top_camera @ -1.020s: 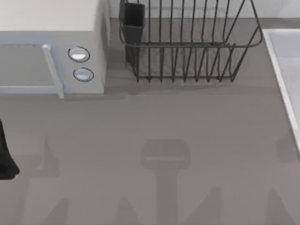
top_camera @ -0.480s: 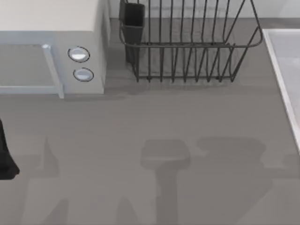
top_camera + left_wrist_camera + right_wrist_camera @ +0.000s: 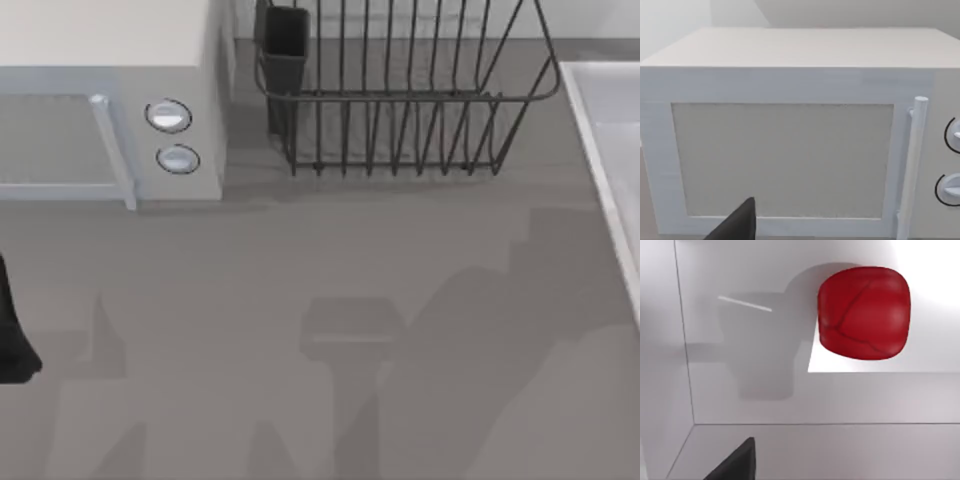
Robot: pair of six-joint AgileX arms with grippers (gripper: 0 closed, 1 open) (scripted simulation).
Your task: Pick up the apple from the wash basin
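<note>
Countertop (image 3: 300, 260) is the biggest item, grey, one surface running across the whole top view, with broad arm shadows on its middle and right part. One white microwave (image 3: 110, 100) sits at the table's far left; we count two round knobs (image 3: 168, 116) on its front and one vertical door handle (image 3: 112, 150). Our left wrist view faces that same microwave head-on, door shut. One dark wire dish rack (image 3: 400, 90) stands at the far middle, just right of the microwave, with one dark cup-like holder (image 3: 284, 40) at its left end. One wash basin (image 3: 605, 150) comes in at the right edge of the top view, pale rim raised above the counter, partly cut off.

One apple (image 3: 864, 312), glossy red and blocky, lies on the basin floor near an inner corner, as our right wrist view shows from above; it touches nothing but the floor, with a shadow beside it.

Left arm (image 3: 12, 330): one dark piece at the left edge of the top view, parked. One dark fingertip (image 3: 740, 222) shows in the left wrist view, one dark fingertip (image 3: 737, 462) in the right wrist view, above the basin and clear of the apple. Jaw opening on either gripper: we cannot tell. Neither holds anything we can see.
</note>
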